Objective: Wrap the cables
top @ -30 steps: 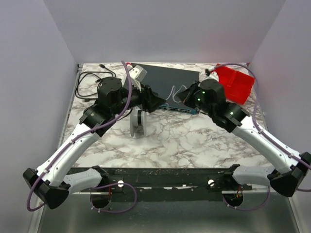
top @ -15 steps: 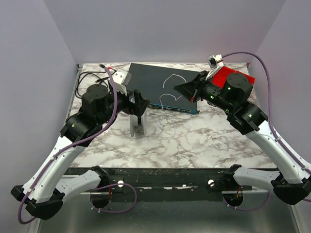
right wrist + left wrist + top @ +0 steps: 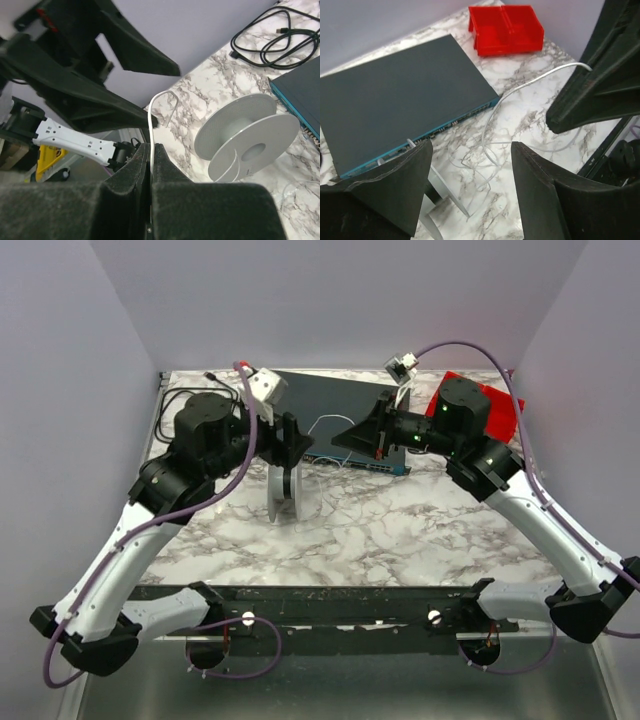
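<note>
Cables (image 3: 150, 131) before switch (image 3: 405, 105) (spool (image 3: 240, 132) to left).

Table (image 3: 400, 530): marble-patterned, smooth | bin (image 3: 507, 27): red glossy plastic | spool (image 3: 245, 120): grey matt plastic | box (image 3: 395, 95): dark matt casing | wire (image 3: 530, 82): white, smooth

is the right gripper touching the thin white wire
Touching. The right wrist view shows the right gripper shut on the white wire, which is pinched between its fingers and rises out of them.
</note>
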Controlling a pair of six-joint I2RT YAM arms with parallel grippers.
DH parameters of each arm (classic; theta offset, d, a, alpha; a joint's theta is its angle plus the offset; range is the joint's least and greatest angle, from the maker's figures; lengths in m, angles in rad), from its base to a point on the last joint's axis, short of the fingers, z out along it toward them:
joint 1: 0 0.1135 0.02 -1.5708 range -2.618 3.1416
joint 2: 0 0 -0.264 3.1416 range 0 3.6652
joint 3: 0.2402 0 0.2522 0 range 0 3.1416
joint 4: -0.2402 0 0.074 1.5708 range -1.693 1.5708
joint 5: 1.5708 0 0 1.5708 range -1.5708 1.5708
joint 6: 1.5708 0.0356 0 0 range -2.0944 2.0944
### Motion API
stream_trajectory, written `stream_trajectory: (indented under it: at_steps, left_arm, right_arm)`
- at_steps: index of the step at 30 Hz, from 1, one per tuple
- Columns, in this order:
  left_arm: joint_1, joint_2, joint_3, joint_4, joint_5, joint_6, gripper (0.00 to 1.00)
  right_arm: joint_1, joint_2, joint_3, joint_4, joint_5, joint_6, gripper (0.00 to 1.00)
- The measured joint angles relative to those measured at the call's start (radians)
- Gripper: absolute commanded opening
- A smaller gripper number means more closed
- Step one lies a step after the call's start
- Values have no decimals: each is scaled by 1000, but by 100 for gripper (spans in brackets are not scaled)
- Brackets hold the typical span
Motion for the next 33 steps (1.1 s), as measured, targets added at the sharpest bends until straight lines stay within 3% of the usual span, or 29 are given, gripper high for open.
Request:
stream_trajectory:
  at_steps: [9, 12, 15, 18, 20, 21, 25, 33]
  left_arm:
    - [0, 116, 8, -43, 20, -58, 31]
    - [0, 117, 8, -42, 21, -79, 0]
    - [0, 117, 8, -41, 21, -98, 0]
    - [0, 117, 8, -42, 19, -108, 0]
    - [0, 117, 8, -47, 12, -115, 0]
    - [0, 117, 10, -53, 1, -120, 0]
    - [0, 123, 38, -92, -34, -136, 0]
    - [0, 151, 82, -125, -67, -171, 0]
  right_arm:
    - [0, 7, 0, 29, -40, 12, 1]
    - [0, 16, 0, 33, -41, 16, 1]
    - [0, 29, -2, 33, -39, 19, 4]
    - [0, 45, -4, 30, -10, 19, 42]
    - [0, 58, -10, 28, 37, 24, 62]
    - [0, 61, -20, 29, 65, 27, 66]
    - [1, 62, -118, 48, 188, 50, 73]
    - [53, 63, -353, 138, 447, 121, 70]
